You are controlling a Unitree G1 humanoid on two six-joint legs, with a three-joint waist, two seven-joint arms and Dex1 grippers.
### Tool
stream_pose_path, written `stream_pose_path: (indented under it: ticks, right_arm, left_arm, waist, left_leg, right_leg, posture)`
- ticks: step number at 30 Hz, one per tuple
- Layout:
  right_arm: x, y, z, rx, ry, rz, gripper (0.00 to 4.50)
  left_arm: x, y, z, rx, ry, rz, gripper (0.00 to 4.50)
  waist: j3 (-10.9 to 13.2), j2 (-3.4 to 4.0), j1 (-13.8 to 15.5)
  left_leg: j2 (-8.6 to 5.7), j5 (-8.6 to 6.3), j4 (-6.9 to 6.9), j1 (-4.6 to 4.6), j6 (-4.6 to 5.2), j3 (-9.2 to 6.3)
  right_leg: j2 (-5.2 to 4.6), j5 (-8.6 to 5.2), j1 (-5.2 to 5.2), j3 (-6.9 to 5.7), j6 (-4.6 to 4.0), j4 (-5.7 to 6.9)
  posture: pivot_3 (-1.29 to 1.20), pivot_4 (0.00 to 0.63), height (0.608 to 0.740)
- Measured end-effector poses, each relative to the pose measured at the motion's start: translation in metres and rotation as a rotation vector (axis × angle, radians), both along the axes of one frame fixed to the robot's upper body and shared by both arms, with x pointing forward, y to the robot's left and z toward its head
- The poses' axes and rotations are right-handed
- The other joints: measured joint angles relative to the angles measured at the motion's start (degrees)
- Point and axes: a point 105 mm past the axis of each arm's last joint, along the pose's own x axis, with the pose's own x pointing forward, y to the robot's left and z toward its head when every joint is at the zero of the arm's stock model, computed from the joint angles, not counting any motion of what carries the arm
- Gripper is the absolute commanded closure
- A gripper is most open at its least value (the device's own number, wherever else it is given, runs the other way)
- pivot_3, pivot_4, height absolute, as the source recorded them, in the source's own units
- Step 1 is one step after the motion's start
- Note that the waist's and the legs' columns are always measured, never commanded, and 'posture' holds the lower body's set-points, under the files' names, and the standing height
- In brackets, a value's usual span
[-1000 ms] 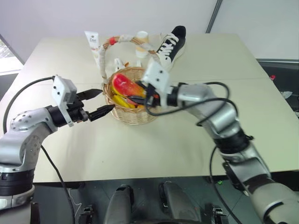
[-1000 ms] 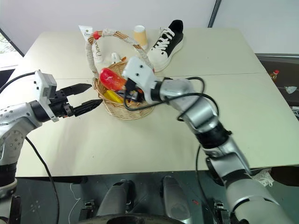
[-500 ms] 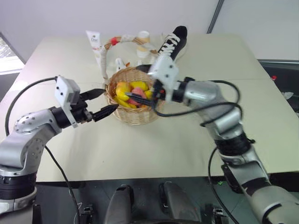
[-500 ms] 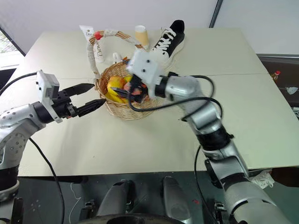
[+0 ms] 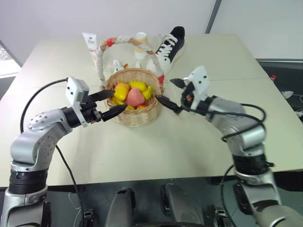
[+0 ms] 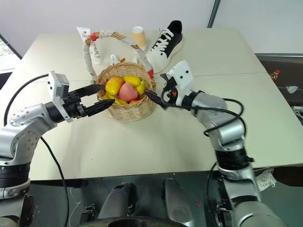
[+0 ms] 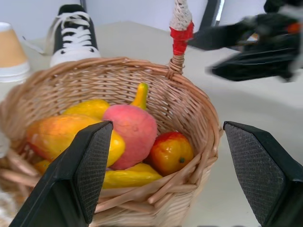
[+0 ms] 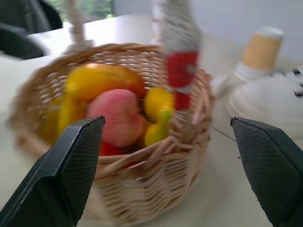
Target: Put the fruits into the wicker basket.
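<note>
Looks like you're basically done here: the wicker basket (image 5: 135, 101) sits mid-table with the peach (image 5: 135, 97), mango (image 5: 120, 90), lemon (image 5: 138, 85) and banana (image 5: 148, 91) all piled inside. Your right gripper (image 5: 169, 92) hangs just right of the rim, fingers spread wide and holding nothing, so I'd guess it's clear of the drop. Your left gripper (image 5: 110, 102) is released too, parked at the basket's left side, probably to steady it. Paper cup (image 5: 141, 39) and sneaker (image 5: 170, 46) stay at the far edge.
</note>
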Motion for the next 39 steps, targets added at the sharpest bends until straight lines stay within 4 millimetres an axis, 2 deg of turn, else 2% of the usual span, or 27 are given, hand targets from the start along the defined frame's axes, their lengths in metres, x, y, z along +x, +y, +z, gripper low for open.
stream_pose_path:
  ticks: [1,7,8,13,16,18,23,26,29,31,35,37,38,39]
  right_arm:
    - [0.005,0.003,0.001,0.021,0.004,-0.006,0.90]
    - [0.012,0.005,0.001,0.048,-0.007,-0.008,3.98]
    - [0.012,0.005,0.001,0.049,-0.012,-0.007,4.37]
    - [0.009,0.003,-0.001,0.048,-0.024,-0.003,4.45]
    - [0.008,-0.013,0.004,0.017,-0.063,-0.047,4.45]
    - [0.009,-0.037,0.012,0.009,-0.096,-0.120,4.45]
    - [0.007,-0.134,0.032,-0.029,-0.169,-0.446,4.45]
    - [0.004,-0.187,0.030,-0.026,-0.171,-0.645,4.45]
    - [0.005,-0.221,0.016,-0.009,-0.144,-0.788,4.45]
    - [0.006,-0.229,0.008,0.000,-0.125,-0.825,3.49]
    - [0.004,-0.231,0.005,-0.003,-0.138,-0.830,1.61]
    - [0.000,-0.231,0.004,-0.009,-0.145,-0.830,0.43]
    - [-0.003,-0.230,0.005,-0.013,-0.152,-0.830,0.03]
    - [-0.005,-0.230,0.006,-0.015,-0.158,-0.831,0.03]
  left_arm:
    - [0.000,-0.001,-0.001,-0.002,0.003,-0.001,0.49]
    - [-0.001,-0.001,-0.001,-0.001,0.001,0.006,0.49]
    - [-0.003,-0.002,-0.003,-0.001,0.005,0.007,0.49]
    - [-0.005,-0.004,-0.002,-0.011,-0.002,0.011,0.49]
    - [-0.004,-0.006,-0.001,-0.012,-0.003,0.005,0.49]
    - [-0.004,-0.007,0.000,-0.013,-0.007,0.002,0.49]
    - [-0.001,-0.013,0.002,-0.021,-0.009,-0.034,0.49]
    - [0.004,-0.020,-0.001,-0.038,0.006,-0.061,0.49]
    - [0.007,-0.027,0.000,-0.038,0.004,-0.089,0.49]
    - [0.008,-0.029,0.001,-0.044,-0.005,-0.099,0.49]
    - [0.010,-0.030,0.001,-0.051,-0.004,-0.102,0.49]
    - [0.011,-0.029,-0.001,-0.048,-0.004,-0.099,0.49]
    - [0.011,-0.028,-0.001,-0.044,-0.005,-0.096,0.49]
    - [0.012,-0.027,-0.002,-0.043,-0.001,-0.092,0.49]
  waist:
    - [0.00,0.00,0.10]
    - [0.00,0.00,0.35]
    - [0.00,0.00,0.29]
    - [0.00,0.00,0.21]
    - [0.00,0.00,0.25]
    - [0.00,0.00,0.51]
    - [0.00,0.00,1.60]
    - [0.00,0.00,1.49]
    - [-0.01,0.02,1.06]
    - [-0.01,0.04,0.53]
    - [-0.02,0.06,-0.04]
    - [-0.02,0.07,0.16]
    - [-0.02,0.07,0.22]
    - [-0.02,0.07,0.26]
  left_leg:
    - [0.01,0.00,0.00,-0.02,0.00,-0.02]
    - [-0.02,0.00,0.01,-0.12,0.00,-0.03]
    - [-0.02,0.00,0.01,-0.12,0.00,-0.03]
    - [-0.02,0.00,0.02,-0.12,0.00,-0.04]
    - [-0.02,0.00,0.02,-0.12,0.00,-0.03]
    - [-0.04,0.00,0.03,-0.14,0.00,-0.03]
    - [-0.20,0.00,0.01,-0.15,0.00,0.02]
    - [-0.19,0.00,0.01,-0.13,0.00,0.08]
    - [-0.14,0.00,-0.02,-0.03,0.00,0.16]
    - [-0.11,0.00,-0.02,-0.02,0.00,0.16]
    - [-0.05,0.00,-0.03,0.03,0.00,0.17]
    - [-0.04,0.00,-0.02,0.02,0.00,0.16]
    - [-0.05,0.00,-0.02,0.01,0.00,0.16]
    - [-0.05,0.00,-0.01,0.00,0.00,0.16]
  right_leg:
    - [0.00,0.00,0.00,-0.01,0.00,-0.01]
    - [-0.24,0.01,-0.01,-0.01,0.02,-0.07]
    - [-0.26,0.01,-0.01,0.00,0.02,-0.07]
    - [-0.17,0.01,-0.01,-0.02,0.02,-0.05]
    - [-0.17,0.01,-0.01,-0.02,0.02,-0.06]
    - [-0.20,0.01,-0.01,-0.02,0.02,-0.07]
    - [-0.23,0.01,-0.01,-0.01,0.03,-0.12]
    - [-0.18,0.01,-0.02,0.04,0.03,-0.12]
    - [-0.09,0.01,-0.02,0.13,0.03,-0.07]
    - [-0.05,0.01,-0.02,0.14,0.02,-0.05]
    - [0.00,0.01,-0.01,0.17,0.02,-0.01]
    - [0.00,0.01,-0.01,0.16,0.02,0.00]
    - [0.00,0.01,-0.01,0.16,0.02,0.00]
    - [-0.01,0.01,-0.01,0.17,0.02,-0.01]
  posture:
    - [0.00,0.150,0.740]
    - [0.00,0.150,0.740]
    - [0.00,0.150,0.740]
    - [0.00,0.150,0.740]
    - [0.00,0.150,0.740]
    - [0.00,0.150,0.740]
    - [0.00,0.150,0.740]
    - [0.00,0.150,0.740]
    - [0.00,0.150,0.740]
    - [0.00,0.150,0.740]
    - [0.00,0.150,0.740]
    - [0.00,0.150,0.740]
    - [0.00,0.150,0.740]
    - [0.00,0.150,0.740]
